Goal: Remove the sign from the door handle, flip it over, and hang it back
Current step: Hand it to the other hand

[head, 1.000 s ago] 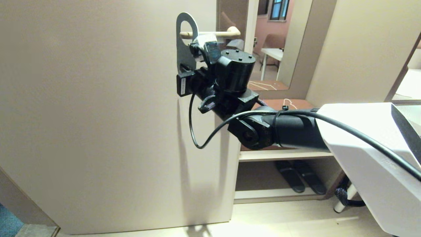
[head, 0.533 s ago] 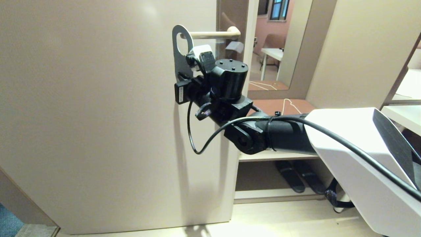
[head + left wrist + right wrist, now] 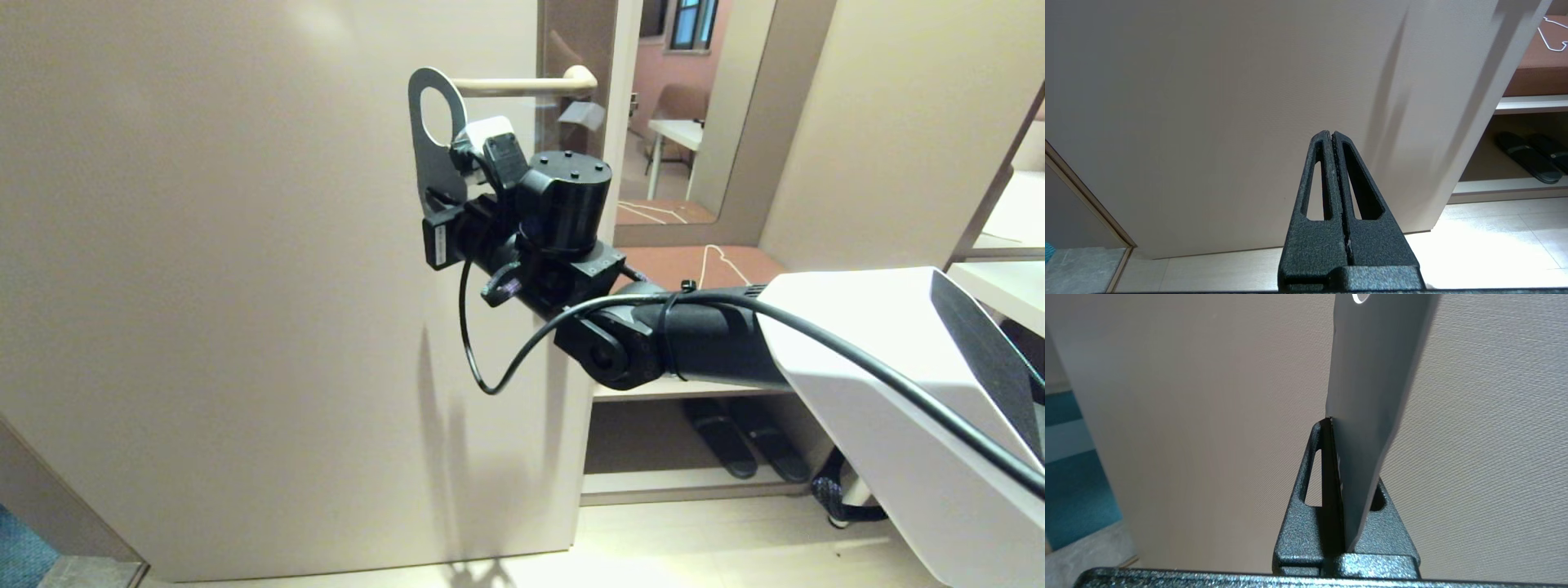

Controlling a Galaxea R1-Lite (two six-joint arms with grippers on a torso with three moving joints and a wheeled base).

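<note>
1. Head view: I am seeing the right hand clamped on the lower part of the sign, holding it upright in front of the door. The sign's hole is sitting just clear of the free tip of the door handle, to its left, so I am judging it off the lever and the turn-over as the step in hand. Risk here: the sign is hanging close to the door face, so rolling the wrist could be scraping a corner on the panel and twisting the sign in the grip.

2. Left wrist view: the left hand is parked low, fingers pressed together on nothing, facing the door's lower part with the floor below. It is offering no backup if the sign drops.

3. Right wrist view: the right hand's two fingers are closed flat on the sign's edge, and only a narrow strip is being pinched. I am reading the sign as thin and stiff; a thin edge grip like this could be slipping or pivoting during the flip, leaving the hole misaligned with the lever tip for rehanging.
</note>
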